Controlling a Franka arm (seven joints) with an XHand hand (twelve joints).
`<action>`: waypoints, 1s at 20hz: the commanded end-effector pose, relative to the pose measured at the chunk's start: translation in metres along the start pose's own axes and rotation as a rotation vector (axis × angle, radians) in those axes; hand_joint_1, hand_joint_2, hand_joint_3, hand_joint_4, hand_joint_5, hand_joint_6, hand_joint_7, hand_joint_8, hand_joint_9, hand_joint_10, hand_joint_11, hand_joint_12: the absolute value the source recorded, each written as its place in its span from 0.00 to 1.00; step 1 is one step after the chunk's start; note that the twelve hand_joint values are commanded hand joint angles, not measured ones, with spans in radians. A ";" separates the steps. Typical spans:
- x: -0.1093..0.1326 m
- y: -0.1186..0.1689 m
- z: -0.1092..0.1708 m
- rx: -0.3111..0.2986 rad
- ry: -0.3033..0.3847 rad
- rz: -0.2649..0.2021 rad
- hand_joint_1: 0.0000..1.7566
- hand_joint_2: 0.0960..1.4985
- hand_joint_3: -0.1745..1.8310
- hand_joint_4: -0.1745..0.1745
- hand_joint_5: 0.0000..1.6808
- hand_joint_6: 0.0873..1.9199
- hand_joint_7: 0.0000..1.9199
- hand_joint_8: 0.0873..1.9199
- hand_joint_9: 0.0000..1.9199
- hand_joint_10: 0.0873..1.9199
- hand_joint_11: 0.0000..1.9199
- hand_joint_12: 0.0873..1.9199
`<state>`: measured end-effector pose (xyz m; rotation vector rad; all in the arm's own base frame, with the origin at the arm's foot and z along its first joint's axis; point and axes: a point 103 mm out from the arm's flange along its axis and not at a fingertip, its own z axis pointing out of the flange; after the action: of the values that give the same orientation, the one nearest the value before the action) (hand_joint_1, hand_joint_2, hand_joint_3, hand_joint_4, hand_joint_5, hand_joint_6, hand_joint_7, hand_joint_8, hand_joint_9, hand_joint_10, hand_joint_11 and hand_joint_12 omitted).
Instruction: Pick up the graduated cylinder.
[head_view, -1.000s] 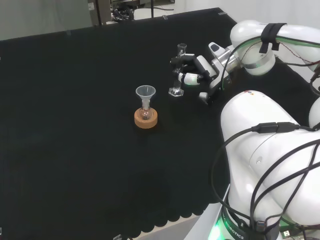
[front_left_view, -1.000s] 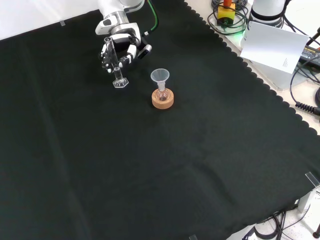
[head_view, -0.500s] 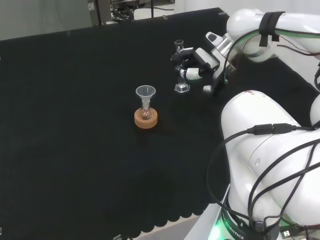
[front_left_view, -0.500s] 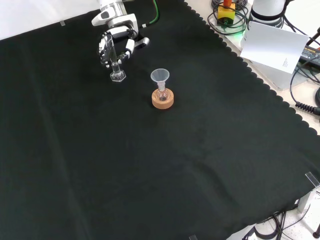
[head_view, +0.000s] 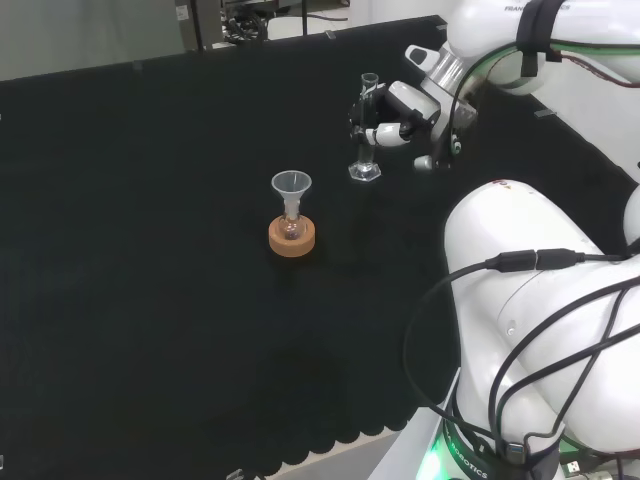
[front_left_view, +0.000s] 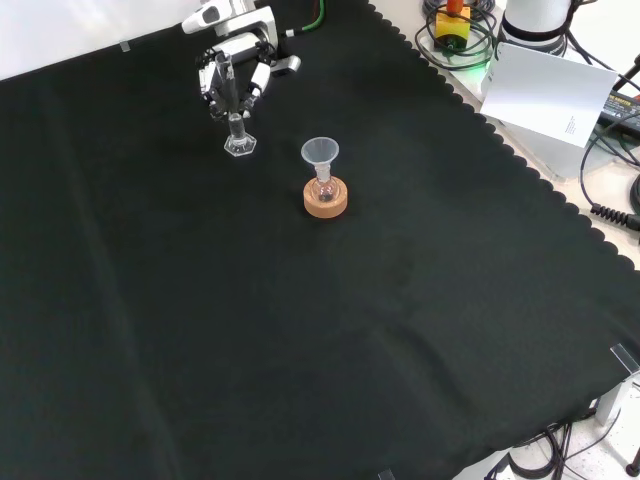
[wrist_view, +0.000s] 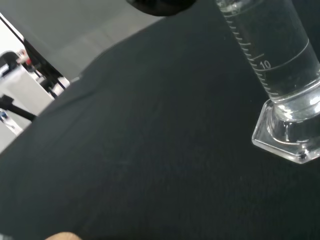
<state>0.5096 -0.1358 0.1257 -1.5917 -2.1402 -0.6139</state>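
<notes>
On the cloth, left of centre in the head view: a clear funnel (head_view: 291, 184) sits in a small flask (head_view: 291, 227) held by a cork ring (head_view: 292, 238); you can leave these alone, they stand well apart from your work.

Task object: the graduated cylinder (head_view: 366, 130) stands to the right of the funnel in the head view, nearer the far edge of the bench, with its hexagonal foot (head_view: 364, 173) at the bottom.

Long axis: close to upright, mouth pointing up, foot pointing down; in the front view the cylinder's foot hangs straight below the fingers.

Hand: the hand (head_view: 400, 117) lies just to the right of the cylinder in the head view, with its fingers curled round the middle and upper part of the tube; in the front view the hand (front_left_view: 235, 68) wraps the tube from above and behind.

Key relation: your grasp is round the middle and upper tube, so only the lower part and the heavy foot hang below the fingers.

Foot and cloth: in the wrist view the foot (wrist_view: 287, 138) looks close to the black cloth (wrist_view: 125, 165); I cannot tell whether it touches or has just cleared.

Judgement: a straight upward lift along the tube's axis should suit, since tilting could swing the foot.
</notes>
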 end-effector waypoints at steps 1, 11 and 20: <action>0.022 -0.011 -0.010 0.075 -0.094 0.004 0.64 0.76 0.09 0.09 0.54 0.56 0.58 0.20 0.73 0.00 0.64 0.40; 0.065 -0.030 -0.028 0.251 -0.232 0.032 0.64 0.76 0.09 0.08 0.54 0.56 0.58 0.20 0.73 0.00 0.64 0.40; 0.110 -0.072 -0.028 0.378 -0.357 0.088 0.64 0.75 0.09 0.07 0.55 0.55 0.59 0.19 0.73 0.00 0.65 0.39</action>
<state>0.4457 -0.0937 0.1922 -1.6236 -2.2437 -0.0576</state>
